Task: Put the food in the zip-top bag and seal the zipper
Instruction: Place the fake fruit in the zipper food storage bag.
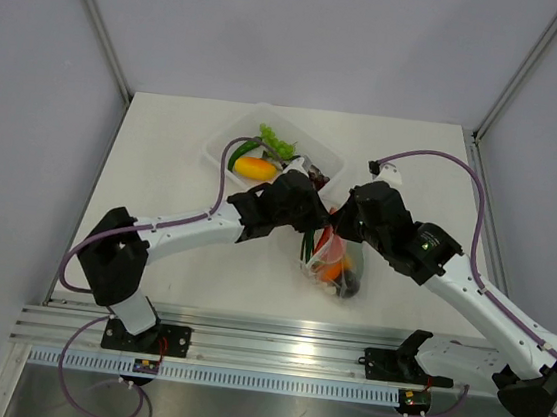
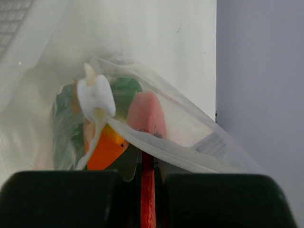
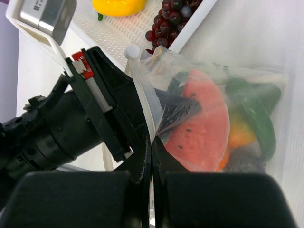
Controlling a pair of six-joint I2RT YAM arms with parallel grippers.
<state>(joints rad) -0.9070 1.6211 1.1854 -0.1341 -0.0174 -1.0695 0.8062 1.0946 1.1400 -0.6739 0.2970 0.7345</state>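
The clear zip-top bag point(image 1: 337, 271) is held up over the white table just in front of both grippers. It holds a red watermelon slice point(image 3: 202, 128), an orange piece point(image 3: 240, 133), a green pepper point(image 3: 259, 116) and a dark round fruit point(image 3: 242, 161). My left gripper point(image 1: 324, 217) and right gripper point(image 1: 338, 221) meet at the bag's mouth. The right gripper point(image 3: 152, 161) is shut on the zipper point(image 3: 142, 95). The left gripper point(image 2: 148, 190) is shut on the watermelon slice, with a thin red strip showing between its jaws. In the left wrist view the zipper point(image 2: 156, 142) runs across above the jaws.
The white tray point(image 1: 221, 142) stands behind the grippers with a yellow-orange piece point(image 1: 254, 169), green grapes point(image 1: 276, 143) and dark grapes point(image 3: 168, 19). The left arm's wrist point(image 3: 57, 128) crowds the right gripper. The table's edge point(image 2: 216, 71) is close by.
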